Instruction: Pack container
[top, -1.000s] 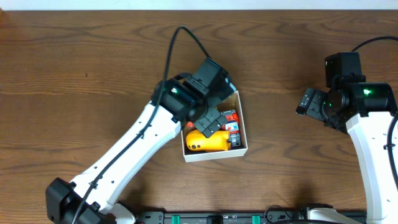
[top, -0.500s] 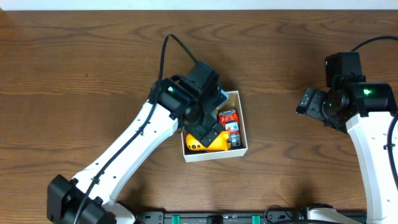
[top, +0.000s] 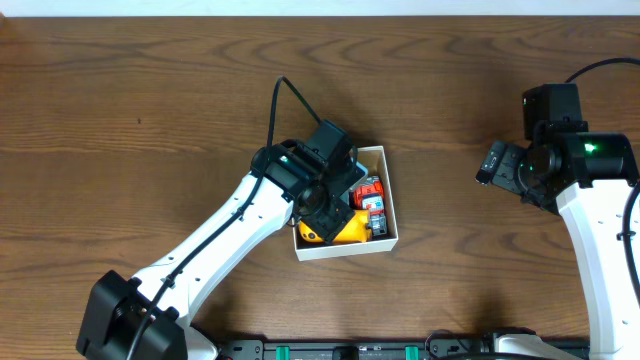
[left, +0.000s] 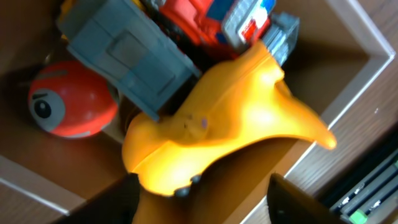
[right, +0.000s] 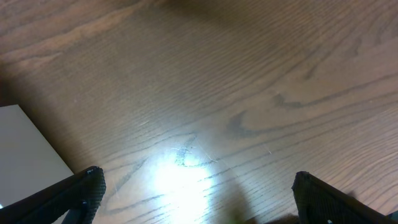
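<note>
The container (top: 386, 236), a small square box with white walls and brown inside, sits at the table's middle. It holds a yellow toy (top: 350, 231) (left: 230, 118), a red and grey toy vehicle (top: 370, 192) (left: 211, 18) and an orange ball with an eye (left: 71, 99). My left gripper (top: 330, 215) (left: 202, 199) is open, above the container, its fingers either side of the yellow toy's near end. My right gripper (top: 497, 165) (right: 196, 193) is open and empty above bare wood at the right.
The container's white corner (left: 367, 53) meets dark wood at the right of the left wrist view. A white box edge (right: 25, 143) shows at the left of the right wrist view. The table's front edge carries black hardware (top: 350, 350).
My left gripper has moved down and toward the front above the container, covering more of the yellow toy. The right arm has not moved.
</note>
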